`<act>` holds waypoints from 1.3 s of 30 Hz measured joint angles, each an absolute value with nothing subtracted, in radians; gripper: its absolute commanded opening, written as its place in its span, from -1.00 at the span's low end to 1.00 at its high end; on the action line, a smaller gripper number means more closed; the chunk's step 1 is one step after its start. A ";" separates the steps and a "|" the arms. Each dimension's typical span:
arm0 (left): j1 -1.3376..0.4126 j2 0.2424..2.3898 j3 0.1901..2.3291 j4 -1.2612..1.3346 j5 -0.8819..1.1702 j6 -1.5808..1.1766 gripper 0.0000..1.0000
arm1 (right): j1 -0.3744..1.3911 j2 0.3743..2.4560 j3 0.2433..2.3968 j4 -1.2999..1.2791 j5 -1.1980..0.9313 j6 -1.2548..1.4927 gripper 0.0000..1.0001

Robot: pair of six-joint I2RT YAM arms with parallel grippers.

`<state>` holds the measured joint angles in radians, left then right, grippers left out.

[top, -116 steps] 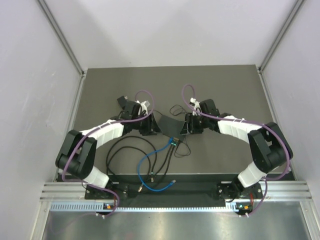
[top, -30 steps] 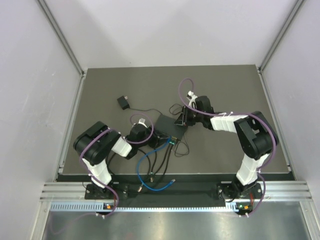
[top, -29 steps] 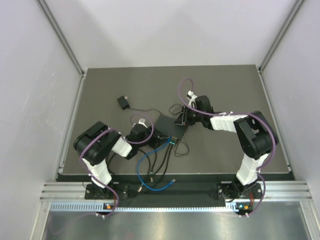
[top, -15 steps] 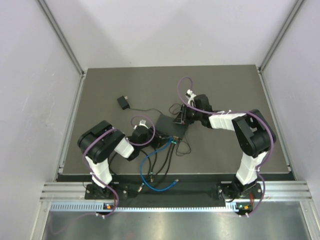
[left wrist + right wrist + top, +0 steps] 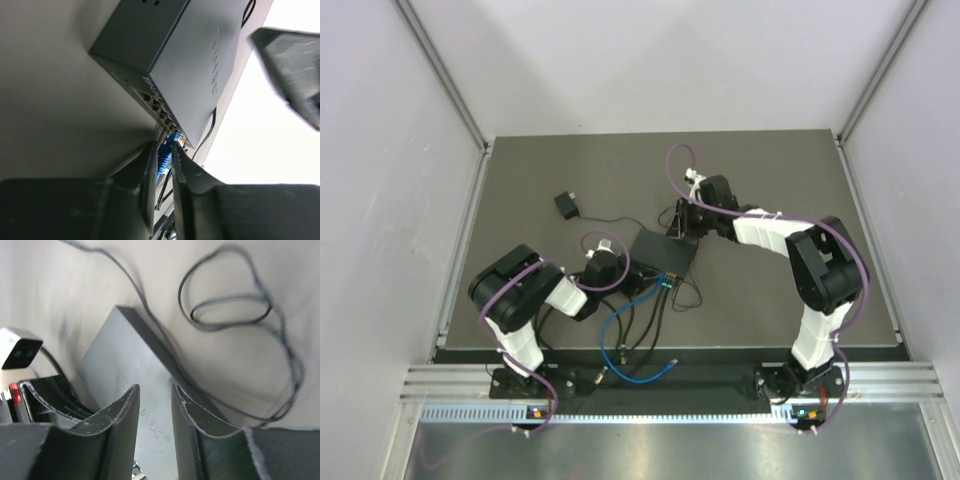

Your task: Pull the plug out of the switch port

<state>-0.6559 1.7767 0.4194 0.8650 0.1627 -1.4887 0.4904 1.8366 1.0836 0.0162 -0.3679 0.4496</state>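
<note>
The flat black switch (image 5: pixel 665 252) lies mid-table, its port row (image 5: pixel 159 109) facing the near edge. A blue plug (image 5: pixel 166 156) sits at the port end, and its blue cable (image 5: pixel 608 335) loops toward the front. My left gripper (image 5: pixel 164 147) is shut on the blue plug, right against the switch's front edge; from above it (image 5: pixel 638 282) sits left of the ports. My right gripper (image 5: pixel 154 388) is slightly parted and empty, hovering over the switch top (image 5: pixel 125 360) at its far edge (image 5: pixel 682 226).
A small black adapter block (image 5: pixel 567 205) lies at the back left, with a thin black lead running to the switch. Thin cable loops (image 5: pixel 235 305) lie beyond the switch. Black cables (image 5: pixel 555 300) curl near the front edge. Enclosure walls stand on both sides.
My right gripper has drawn back toward the switch's far edge. My left gripper has shifted right, closer to the ports, and the blue cable loop has moved slightly.
</note>
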 measured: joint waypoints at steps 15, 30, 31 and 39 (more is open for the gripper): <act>-0.654 1.753 0.435 0.829 0.213 -1.399 -0.14 | 0.468 1.922 1.191 -0.108 -0.360 0.384 -0.07; -0.653 1.814 0.437 0.915 0.268 -1.428 -0.24 | 0.460 1.873 1.045 0.041 -0.385 0.403 -0.19; -0.653 1.814 0.437 0.912 0.268 -1.430 -0.25 | 0.460 1.869 1.039 0.043 -0.384 0.406 -0.20; -0.654 1.814 0.437 0.905 0.257 -1.446 -0.33 | 0.461 1.868 1.038 0.045 -0.383 0.413 -0.22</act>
